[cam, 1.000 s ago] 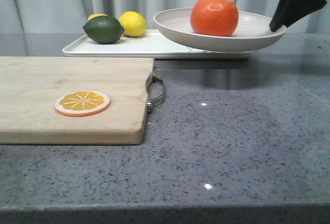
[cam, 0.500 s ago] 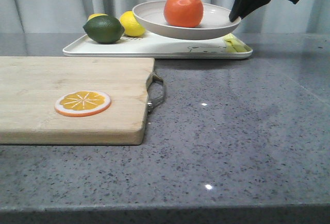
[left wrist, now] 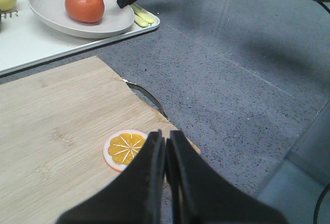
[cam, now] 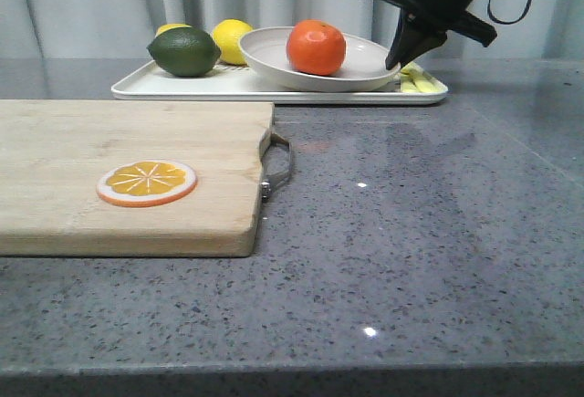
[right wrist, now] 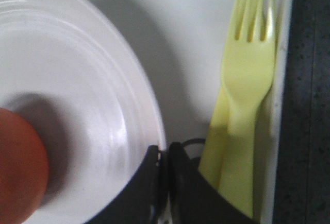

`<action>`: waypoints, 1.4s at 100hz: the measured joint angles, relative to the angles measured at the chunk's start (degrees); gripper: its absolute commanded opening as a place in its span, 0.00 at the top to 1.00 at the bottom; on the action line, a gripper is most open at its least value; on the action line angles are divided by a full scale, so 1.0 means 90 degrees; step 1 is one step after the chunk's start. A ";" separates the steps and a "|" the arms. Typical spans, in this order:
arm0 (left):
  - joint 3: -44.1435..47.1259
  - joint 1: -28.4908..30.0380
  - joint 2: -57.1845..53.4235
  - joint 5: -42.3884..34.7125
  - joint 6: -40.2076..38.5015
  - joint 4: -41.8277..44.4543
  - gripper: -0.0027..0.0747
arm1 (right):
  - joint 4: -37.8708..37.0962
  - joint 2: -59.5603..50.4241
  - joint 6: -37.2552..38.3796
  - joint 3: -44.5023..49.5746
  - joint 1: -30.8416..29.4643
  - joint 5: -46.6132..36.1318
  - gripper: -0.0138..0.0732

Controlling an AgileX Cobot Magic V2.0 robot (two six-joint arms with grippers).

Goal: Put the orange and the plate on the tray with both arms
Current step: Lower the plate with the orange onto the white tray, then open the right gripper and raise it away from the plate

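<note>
The orange [cam: 316, 47] sits in the off-white plate [cam: 265, 50], which is down at the white tray [cam: 182, 87]; I cannot tell if its base touches. My right gripper [cam: 394, 64] is shut on the plate's right rim. In the right wrist view its fingertips [right wrist: 166, 149] pinch the rim of the plate [right wrist: 77, 80], with the orange [right wrist: 18, 167] at the edge and the tray [right wrist: 196, 38] beneath. My left gripper [left wrist: 165, 136] is shut and empty above the cutting board, far from the plate [left wrist: 49, 0] and the orange [left wrist: 84, 4].
A green lime [cam: 184, 52] and a yellow lemon [cam: 234, 41] lie on the tray's left part. A yellow fork [right wrist: 247, 80] lies on the tray beside my right fingers. The wooden cutting board [cam: 128, 169], with a metal handle, carries an orange slice disc [cam: 146, 183].
My right gripper has carried the plate with the orange leftward and down, from above the tray's right end to the tray itself.
</note>
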 measured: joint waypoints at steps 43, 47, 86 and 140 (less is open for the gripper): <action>0.0000 0.0000 0.0000 0.0000 0.0000 0.0000 0.99 | 0.0079 0.0099 0.0045 -0.0051 0.0000 -0.0015 0.76; 0.0000 0.0000 0.0000 0.0000 0.0000 0.0000 0.99 | 0.0093 0.0099 0.0045 -0.0051 0.0000 -0.0015 0.71; 0.0000 0.0000 0.0000 0.0000 0.0000 0.0000 0.99 | 0.0132 0.0011 0.0045 -0.0051 0.0015 0.0034 0.60; 0.0000 0.0000 0.0000 0.0000 0.0000 0.0000 0.99 | -0.0577 -0.0780 0.0045 -0.0051 0.0015 0.1021 0.92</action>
